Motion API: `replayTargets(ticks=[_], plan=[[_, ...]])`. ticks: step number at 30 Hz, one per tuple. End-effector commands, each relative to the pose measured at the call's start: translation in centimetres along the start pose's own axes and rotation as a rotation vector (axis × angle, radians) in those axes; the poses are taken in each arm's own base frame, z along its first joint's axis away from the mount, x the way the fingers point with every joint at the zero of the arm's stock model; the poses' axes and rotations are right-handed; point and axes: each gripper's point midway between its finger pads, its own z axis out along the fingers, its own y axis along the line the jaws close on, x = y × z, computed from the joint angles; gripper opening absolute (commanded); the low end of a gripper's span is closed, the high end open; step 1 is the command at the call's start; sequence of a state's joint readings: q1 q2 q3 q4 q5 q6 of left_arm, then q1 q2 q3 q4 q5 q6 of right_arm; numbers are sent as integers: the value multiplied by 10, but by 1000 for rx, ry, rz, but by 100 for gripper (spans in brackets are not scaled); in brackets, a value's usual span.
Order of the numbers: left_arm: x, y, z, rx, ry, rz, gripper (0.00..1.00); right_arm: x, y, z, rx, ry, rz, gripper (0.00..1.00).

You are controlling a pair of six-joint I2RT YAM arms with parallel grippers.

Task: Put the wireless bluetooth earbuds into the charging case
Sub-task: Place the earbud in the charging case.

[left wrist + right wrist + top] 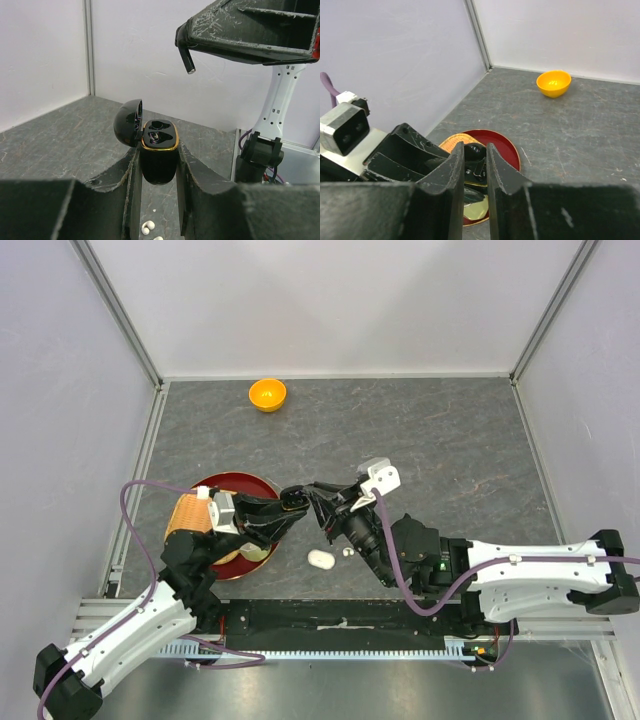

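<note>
grey table [450, 460] w/ walls round it. red dish [245, 481] sits near the left edge, toward the near side, tan woven thing [188, 513] in it. orange bowl [267, 394] is way back by the far edge. both arms meet just right of the dish, above the table. left gripper [159, 161] is clamped tight on the black charging case [160, 167], which is upright, lid flipped open to the left, gold rim showing. right gripper [183, 39] hangs above it, fingers narrow, pinching a black earbud [188, 60] w/ the stem poking down, not touching the case. white case [320, 559] lies by the near edge, tiny white earbud [348, 552] just beside it.
</note>
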State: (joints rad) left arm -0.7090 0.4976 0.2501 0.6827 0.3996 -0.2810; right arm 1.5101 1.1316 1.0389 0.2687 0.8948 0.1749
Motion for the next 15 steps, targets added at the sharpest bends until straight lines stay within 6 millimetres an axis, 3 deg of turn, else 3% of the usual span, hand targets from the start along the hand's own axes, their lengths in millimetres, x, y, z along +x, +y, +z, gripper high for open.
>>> replayTargets(ticks=[1, 8, 15], plan=[[-25, -9, 6, 50, -60, 65, 2, -16, 24, 3, -77, -12, 36, 0], [-31, -13, 7, 65, -74, 70, 2, 1, 30, 10, -87, 24, 6, 0], [-37, -14, 7, 68, -86, 74, 2, 7, 15, 12, -35, 29, 4, 0]])
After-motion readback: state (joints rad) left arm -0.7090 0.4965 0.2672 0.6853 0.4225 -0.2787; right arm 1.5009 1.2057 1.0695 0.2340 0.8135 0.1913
